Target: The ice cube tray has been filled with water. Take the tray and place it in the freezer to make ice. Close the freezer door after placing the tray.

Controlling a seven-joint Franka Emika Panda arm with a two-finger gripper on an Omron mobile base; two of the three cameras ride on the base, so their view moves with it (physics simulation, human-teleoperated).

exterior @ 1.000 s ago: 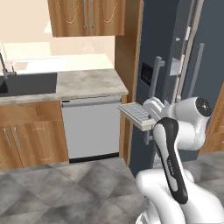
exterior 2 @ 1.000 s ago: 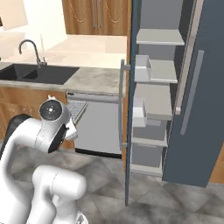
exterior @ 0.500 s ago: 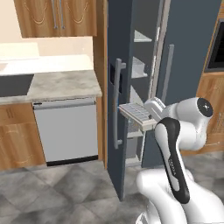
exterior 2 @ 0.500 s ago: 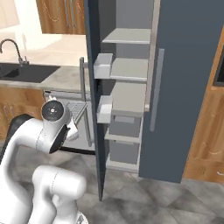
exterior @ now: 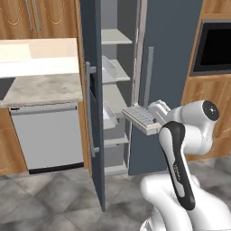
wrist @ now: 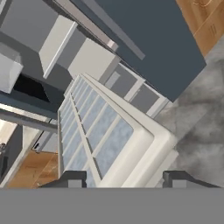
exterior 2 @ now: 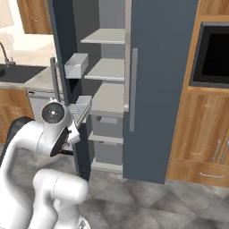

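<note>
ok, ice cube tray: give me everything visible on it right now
The ice cube tray is a pale grey-white rectangle with a thick rounded rim and a grid of small square cells that look bluish inside. It sits roughly level, one end clamped in the hand, its far end pointing at the open freezer. It touches no shelf.
</note>
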